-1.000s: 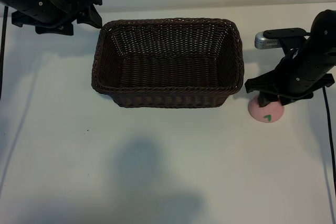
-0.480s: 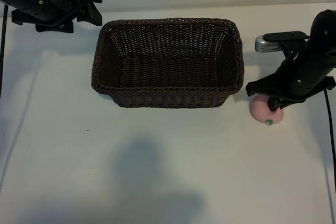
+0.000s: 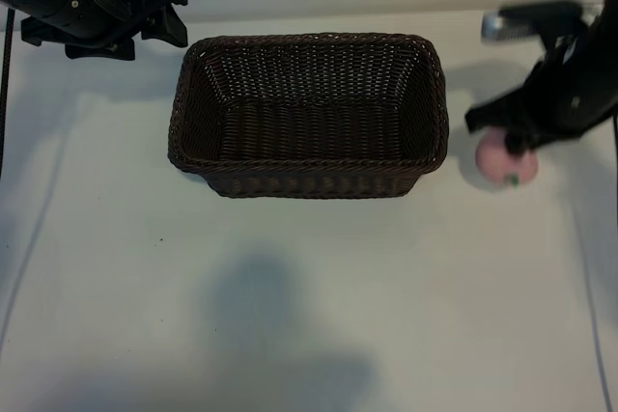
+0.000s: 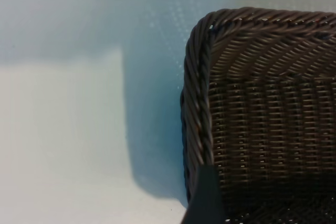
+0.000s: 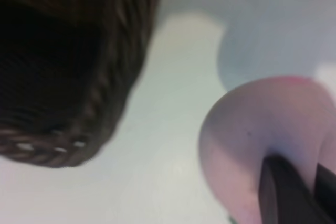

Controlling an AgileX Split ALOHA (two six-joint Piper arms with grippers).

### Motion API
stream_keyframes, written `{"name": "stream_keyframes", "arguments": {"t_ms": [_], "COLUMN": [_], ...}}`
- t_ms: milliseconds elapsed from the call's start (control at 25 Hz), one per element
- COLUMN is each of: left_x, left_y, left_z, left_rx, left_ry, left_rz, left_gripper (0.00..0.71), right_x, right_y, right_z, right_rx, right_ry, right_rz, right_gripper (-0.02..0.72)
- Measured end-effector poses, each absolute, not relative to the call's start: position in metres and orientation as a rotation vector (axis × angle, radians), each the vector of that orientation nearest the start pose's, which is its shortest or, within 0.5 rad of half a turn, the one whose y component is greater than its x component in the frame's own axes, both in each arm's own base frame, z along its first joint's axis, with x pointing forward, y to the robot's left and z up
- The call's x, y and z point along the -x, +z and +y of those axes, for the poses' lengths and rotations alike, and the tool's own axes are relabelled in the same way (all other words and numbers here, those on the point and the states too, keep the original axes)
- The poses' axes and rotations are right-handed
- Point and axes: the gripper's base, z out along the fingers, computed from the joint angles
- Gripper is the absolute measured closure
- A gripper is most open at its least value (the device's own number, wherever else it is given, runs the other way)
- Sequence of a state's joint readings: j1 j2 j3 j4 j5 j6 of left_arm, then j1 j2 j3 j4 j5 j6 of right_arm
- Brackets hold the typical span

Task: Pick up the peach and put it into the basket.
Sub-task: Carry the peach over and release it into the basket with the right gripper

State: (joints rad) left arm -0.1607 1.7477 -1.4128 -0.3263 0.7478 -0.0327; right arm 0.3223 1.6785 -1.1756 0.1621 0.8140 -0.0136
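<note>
Peach [image 3: 497, 159] gripped and off the table: we are seeing the right gripper [image 3: 517, 142] clamping the fruit and carrying it in the air just beside the basket's [image 3: 436, 94] right wall, its shadow lying on the table [image 3: 290, 296] beneath. Pickup is looking done; we are judging the transfer over the braided rim and the release as remaining. The left gripper [image 3: 159, 12] is sitting parked, jaws apart, near the basket's far left corner.

Right claw [image 3: 517, 147] motion-blurred, its fingertips hidden against the half-covered peach [image 3: 494, 161].
</note>
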Motion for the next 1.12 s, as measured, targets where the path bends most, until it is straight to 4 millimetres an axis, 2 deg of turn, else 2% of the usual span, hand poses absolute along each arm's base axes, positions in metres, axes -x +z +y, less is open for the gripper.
{"name": "stream_keyframes", "arguments": {"t_ms": [80,200,600,840,1120], "left_x": [-0.378,-0.378,-0.378,-0.378,-0.378], "left_y": [0.281,0.281,0.281,0.281,0.281], "left_z": [-0.081,-0.081,-0.081,-0.081,-0.081], "left_rx": [0.059,0.058,0.058,0.058,0.058], "left_ry": [-0.448,-0.449,-0.449,-0.449,-0.449], "left_rz": [2.566,2.567,2.571,2.571,2.571], "left_gripper": [0.143,0.143,0.143,0.143,0.143], "right_x": [-0.319,-0.324,-0.326,-0.314,-0.302], "right_y": [0.255,0.271,0.279,0.284,0.313], "right_z": [0.118,0.119,0.124,0.158,0.203], "right_rx": [0.35,0.357,0.359,0.466,0.583], "right_ry": [0.27,0.27,0.296,0.368,0.465], "right_rz": [2.74,2.702,2.677,2.64,2.521], "right_gripper": [0.66,0.66,0.66,0.66,0.66]}}
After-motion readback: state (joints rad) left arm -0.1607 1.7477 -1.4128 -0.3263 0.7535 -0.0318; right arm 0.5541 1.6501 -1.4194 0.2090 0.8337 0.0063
